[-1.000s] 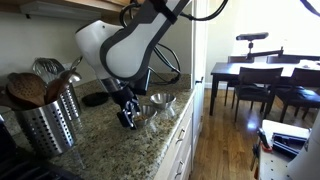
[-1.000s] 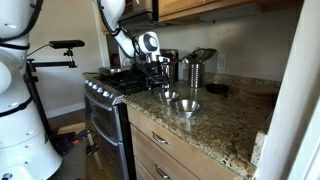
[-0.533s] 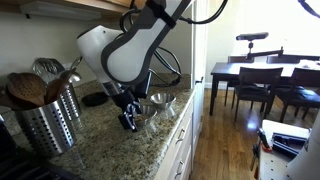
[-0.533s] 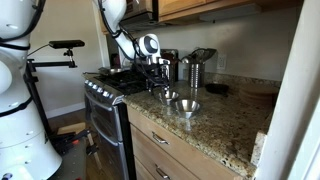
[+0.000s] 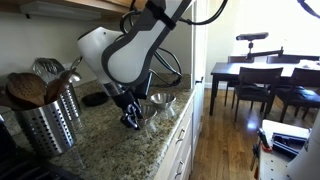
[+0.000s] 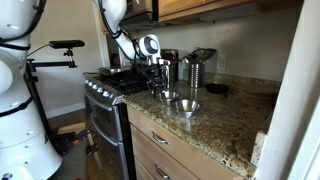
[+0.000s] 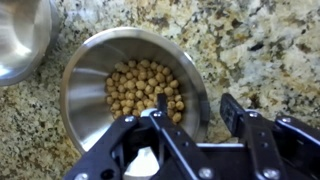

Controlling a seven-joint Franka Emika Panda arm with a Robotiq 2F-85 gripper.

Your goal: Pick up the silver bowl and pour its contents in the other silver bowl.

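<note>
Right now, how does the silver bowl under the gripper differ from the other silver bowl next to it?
The silver bowl holds chickpeas; the other silver bowl shows none in its visible part. The silver bowl's rim sits between the open jaws of the gripper; the other silver bowl lies aside, untouched. Both are round, shiny steel, on the granite counter.

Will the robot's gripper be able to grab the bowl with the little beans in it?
Probably yes. In the wrist view the gripper sits right over the silver bowl with its jaws open, one seemingly inside the rim and one outside. Nothing lies between them and the rim.
</note>
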